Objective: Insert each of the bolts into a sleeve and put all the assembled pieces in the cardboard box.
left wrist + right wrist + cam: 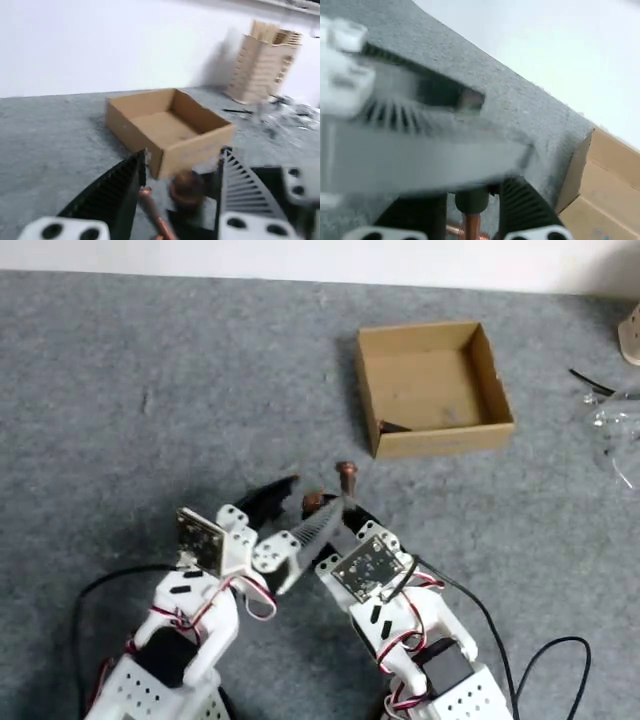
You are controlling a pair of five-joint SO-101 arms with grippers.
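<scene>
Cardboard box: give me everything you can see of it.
The cardboard box is a shallow, roughly square, open-topped tray of plain brown cardboard, with no lid or flaps showing. It sits flat and upright on the grey table, turned slightly askew. Its floor is mostly bare. A small dark item, too small to identify, lies inside, in the corner nearest the arms. The walls look intact, and nothing else touches the box.

The cardboard box [445, 440] is plain tan, the bolt [346, 475] coppery, the table [120, 370] mottled grey (felt-like speckle), and the left arm [200, 612] and right arm [405, 632] white with black ribbed fingers [111, 196].
</scene>
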